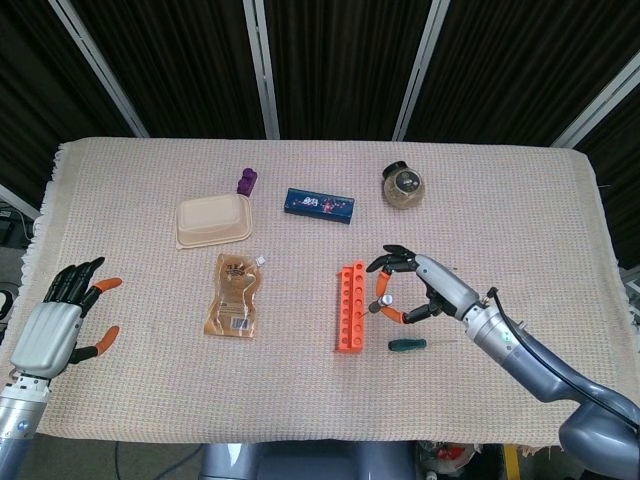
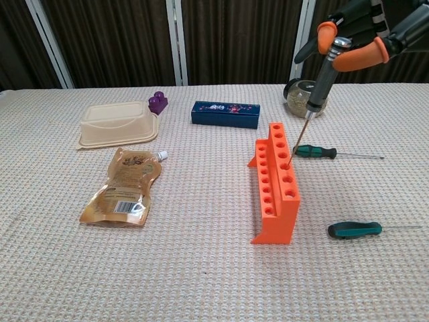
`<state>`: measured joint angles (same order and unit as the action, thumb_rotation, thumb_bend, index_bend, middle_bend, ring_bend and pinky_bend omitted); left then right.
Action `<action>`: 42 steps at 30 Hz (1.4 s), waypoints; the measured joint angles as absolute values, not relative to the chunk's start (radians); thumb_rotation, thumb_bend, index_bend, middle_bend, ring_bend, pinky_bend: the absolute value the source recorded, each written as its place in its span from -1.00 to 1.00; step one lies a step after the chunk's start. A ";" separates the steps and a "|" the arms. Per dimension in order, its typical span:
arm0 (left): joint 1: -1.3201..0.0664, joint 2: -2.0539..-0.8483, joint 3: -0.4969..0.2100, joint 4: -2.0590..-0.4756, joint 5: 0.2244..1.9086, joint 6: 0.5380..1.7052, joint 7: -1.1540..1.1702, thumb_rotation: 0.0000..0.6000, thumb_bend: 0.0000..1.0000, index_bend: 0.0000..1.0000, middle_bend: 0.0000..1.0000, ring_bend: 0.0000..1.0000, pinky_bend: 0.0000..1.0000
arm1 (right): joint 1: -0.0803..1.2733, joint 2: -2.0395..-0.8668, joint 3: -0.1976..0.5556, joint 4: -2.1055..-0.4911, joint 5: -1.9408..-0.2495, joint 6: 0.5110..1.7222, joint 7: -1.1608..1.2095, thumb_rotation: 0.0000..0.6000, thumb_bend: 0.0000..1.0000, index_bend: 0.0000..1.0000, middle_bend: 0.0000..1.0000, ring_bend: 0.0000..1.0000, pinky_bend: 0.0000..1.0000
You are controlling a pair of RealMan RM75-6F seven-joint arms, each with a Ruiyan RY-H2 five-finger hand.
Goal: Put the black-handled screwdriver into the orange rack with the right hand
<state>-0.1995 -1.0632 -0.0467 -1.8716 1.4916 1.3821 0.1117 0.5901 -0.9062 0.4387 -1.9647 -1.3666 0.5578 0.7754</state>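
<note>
Orange plastic is what I am aiming at: the long orange rack with its two stepped rows of round holes stands in the middle of the woven beige tablecloth. My right hand pinches the top of the black-handled screwdriver with the thin metal shaft between its orange fingertips, high above the table. The tool hangs almost straight up, leaning a little, and its point sits right at the third hole from the near end of the rack; I cannot tell if the tip is inside yet. So I think I am at the putting-in step. Next I need to line the shaft up with the hole and lower it gently, then let go. The shaft is skinny and the holes are small, so a little wobble could miss. My left hand is spread and holds nothing, near the table edge far from the rack. Two green-handled screwdrivers lie flat just beside the rack. Farther off I see a shiny brown pouch, a smooth tan lidded food box, a dark blue box, a small purple block and a round jar.
</note>
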 measured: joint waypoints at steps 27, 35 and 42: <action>-0.204 -1.069 -0.049 -1.863 1.482 1.376 0.107 1.00 -0.35 -0.56 -1.00 -1.00 -1.00 | 0.675 -0.902 0.385 -1.978 -1.259 0.587 0.702 1.00 -0.26 0.36 -0.49 -1.00 -1.00; -0.203 -1.070 -0.048 -1.859 1.480 1.377 0.105 1.00 -0.34 -0.56 -1.00 -1.00 -1.00 | 0.693 -0.912 0.364 -1.968 -1.245 0.576 0.695 1.00 -0.26 0.36 -0.49 -1.00 -1.00; -0.203 -1.070 -0.049 -1.859 1.479 1.378 0.104 1.00 -0.35 -0.56 -1.00 -1.00 -1.00 | 0.695 -0.904 0.359 -1.975 -1.245 0.582 0.695 1.00 -0.26 0.36 -0.49 -1.00 -1.00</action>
